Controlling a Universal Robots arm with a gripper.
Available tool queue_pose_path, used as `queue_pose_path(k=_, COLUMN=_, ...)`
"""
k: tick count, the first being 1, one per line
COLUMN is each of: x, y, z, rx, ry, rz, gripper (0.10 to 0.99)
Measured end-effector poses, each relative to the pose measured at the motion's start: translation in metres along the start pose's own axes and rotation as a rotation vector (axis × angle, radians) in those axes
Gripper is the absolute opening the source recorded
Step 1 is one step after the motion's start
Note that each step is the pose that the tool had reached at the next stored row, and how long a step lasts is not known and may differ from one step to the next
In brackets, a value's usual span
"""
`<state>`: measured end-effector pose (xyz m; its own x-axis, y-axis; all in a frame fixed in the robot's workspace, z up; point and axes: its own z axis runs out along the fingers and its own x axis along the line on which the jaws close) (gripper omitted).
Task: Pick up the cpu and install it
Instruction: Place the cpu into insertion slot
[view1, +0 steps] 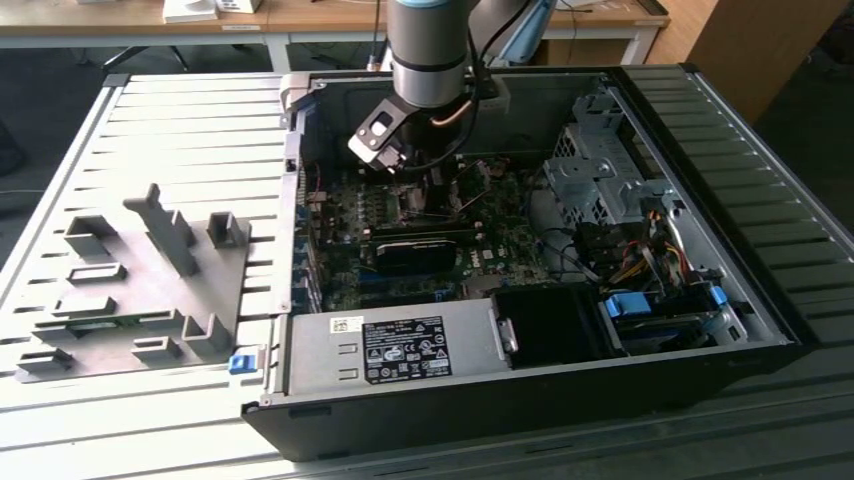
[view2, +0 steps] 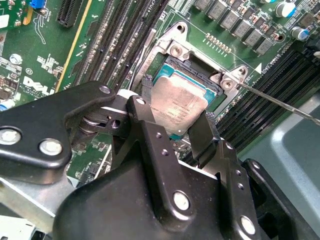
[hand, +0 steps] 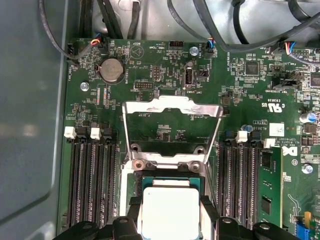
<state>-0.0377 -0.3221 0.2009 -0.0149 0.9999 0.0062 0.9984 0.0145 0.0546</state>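
The cpu (view2: 176, 111) (hand: 171, 212) is a flat square chip with a silvery-grey top. It sits between my two black fingers (view2: 146, 107), low over the dark socket (view2: 176, 54) on the green motherboard. My gripper (view2: 178, 102) (hand: 170, 201) is shut on the cpu's two opposite edges. The socket's metal load plate (hand: 172, 107) is swung open and stands up beyond the socket. Its thin wire lever (view2: 280, 102) sticks out to one side. In the exterior view my gripper (view1: 411, 185) reaches down into the open computer case, over the middle of the board.
Rows of black memory slots (hand: 92, 180) run on both sides of the socket. The case wall (view1: 747, 330) surrounds the board, with a drive cage (view1: 601, 170), cables and a power supply (view1: 387, 345) inside. A grey plastic fixture (view1: 134, 280) lies on the table at the exterior view's left.
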Motion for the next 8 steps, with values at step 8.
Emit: queue_pose_path(k=8, x=0.0007, y=-0.0007, z=0.0047, rx=0.0, ry=0.0, rz=0.0, gripper=0.541)
